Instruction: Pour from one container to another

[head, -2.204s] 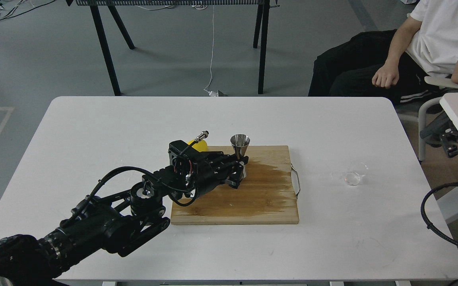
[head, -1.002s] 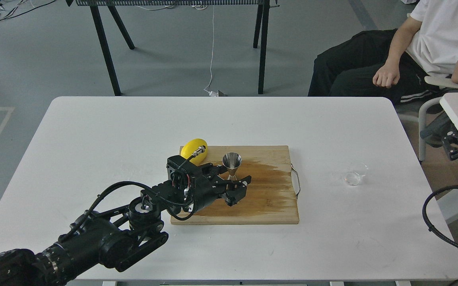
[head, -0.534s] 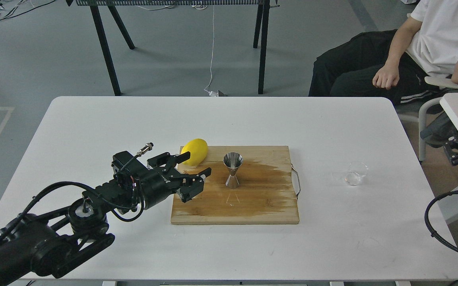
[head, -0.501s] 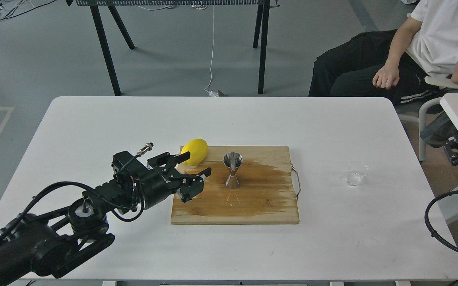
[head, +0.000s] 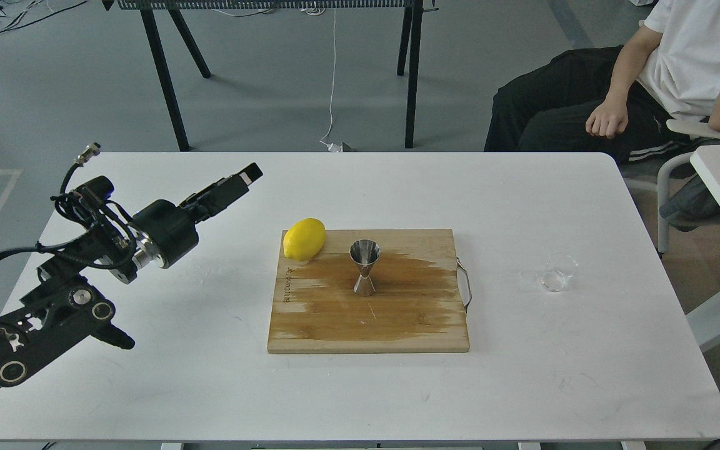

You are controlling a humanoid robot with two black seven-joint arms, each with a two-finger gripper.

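Change since earlier: left gripper (head: 242,177) had pulled back off the cutting board (head: 397,325) to the table's left side and risen; right arm had left the view.
Left gripper: seen edge-on, fingers could not be told apart, so open or closed could not be judged; nothing was seen in it; well apart from the board.
Right gripper: out of view.
Jigger (head: 364,267): stood upright near the middle of the board, mouth up, free of any grip.
Clear cup (head: 557,273): sat on the white table (head: 147,375) to the right of the board, well apart from the jigger, beyond the board's metal handle (head: 464,284).
Lemon (head: 304,239): lay at the board's far-left corner, overhanging its edge, near the jigger but not touching.
Board surface: dark wet stain spread around and to the right of the jigger.
Background: seated person (head: 647,75) at upper right.
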